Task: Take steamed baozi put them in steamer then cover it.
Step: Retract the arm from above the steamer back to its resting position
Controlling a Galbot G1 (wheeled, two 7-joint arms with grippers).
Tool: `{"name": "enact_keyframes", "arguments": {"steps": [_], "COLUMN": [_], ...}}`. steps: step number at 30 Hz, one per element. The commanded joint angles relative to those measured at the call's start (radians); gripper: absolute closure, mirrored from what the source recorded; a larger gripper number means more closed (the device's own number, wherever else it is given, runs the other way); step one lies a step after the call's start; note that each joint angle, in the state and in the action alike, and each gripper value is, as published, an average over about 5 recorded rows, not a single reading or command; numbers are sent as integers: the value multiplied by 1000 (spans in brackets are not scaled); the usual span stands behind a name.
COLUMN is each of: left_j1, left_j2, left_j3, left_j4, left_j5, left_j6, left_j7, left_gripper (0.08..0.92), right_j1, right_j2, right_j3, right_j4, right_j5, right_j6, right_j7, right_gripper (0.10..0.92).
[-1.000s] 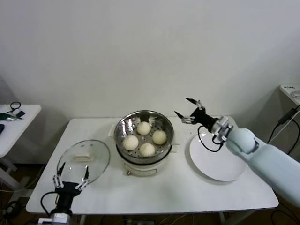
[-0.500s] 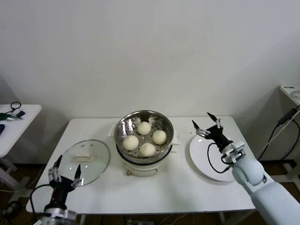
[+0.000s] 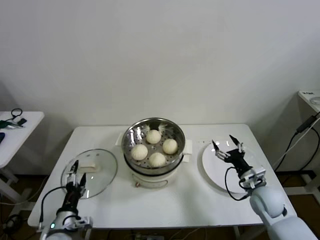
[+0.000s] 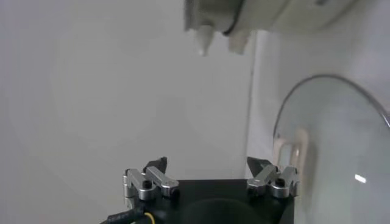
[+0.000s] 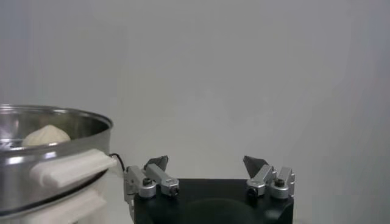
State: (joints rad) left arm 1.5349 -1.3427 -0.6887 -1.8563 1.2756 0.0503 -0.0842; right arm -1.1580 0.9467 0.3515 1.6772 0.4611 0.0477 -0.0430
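The lid [image 3: 90, 170] lies flat on the table [image 3: 165, 202], to the left of the steamer [image 3: 154, 150]. The left claw [image 3: 76, 172] stands over the lid's near rim with its fingers spread wide and nothing between them; in the left wrist view the lid [image 4: 341, 152] shows only at the right side, its handle close to one fingertip. The right claw [image 3: 227, 148] hangs above the white plate [image 3: 227, 172] on the steamer's right, also wide open and empty (the right wrist view shows the right claw [image 5: 207, 170] beside the steamer's wall [image 5: 49, 158], well clear of it).

The lid is clear glass with a metal rim and a cream bar handle [image 3: 88, 166] at its centre. The steamer is a shiny steel basket on a white pot base, uncovered, and the four buns [image 3: 154, 147] sit inside it, pleated, pale and domed, close together on the perforated floor.

A second small table [image 3: 12, 132] with dark oddments on it stands off to the left, well apart. Nothing lies between the left claw and the lid.
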Motion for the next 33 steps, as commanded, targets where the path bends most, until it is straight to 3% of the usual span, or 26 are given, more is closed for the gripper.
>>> {"name": "enact_keyframes", "arguments": {"steps": [1, 15, 33], "left_j1": [-145, -266, -374], "left_j2": [12, 4, 32], "left_j3": [19, 31, 37], "left_j4": [221, 386, 507], "left_j5": [189, 226, 228], "left_j6": [-10, -43, -40], "left_j7": [-6, -50, -81], "left_gripper": [177, 177, 177], "right_j1": [-59, -85, -90], "right_j2": [40, 41, 39], "right_j3": [52, 94, 94], "right_j4": [-1, -15, -28], "right_j5": [-32, -51, -86], "right_j6": [-11, -5, 2], "right_j7": [-2, -22, -37], "right_gripper": [203, 203, 203]}}
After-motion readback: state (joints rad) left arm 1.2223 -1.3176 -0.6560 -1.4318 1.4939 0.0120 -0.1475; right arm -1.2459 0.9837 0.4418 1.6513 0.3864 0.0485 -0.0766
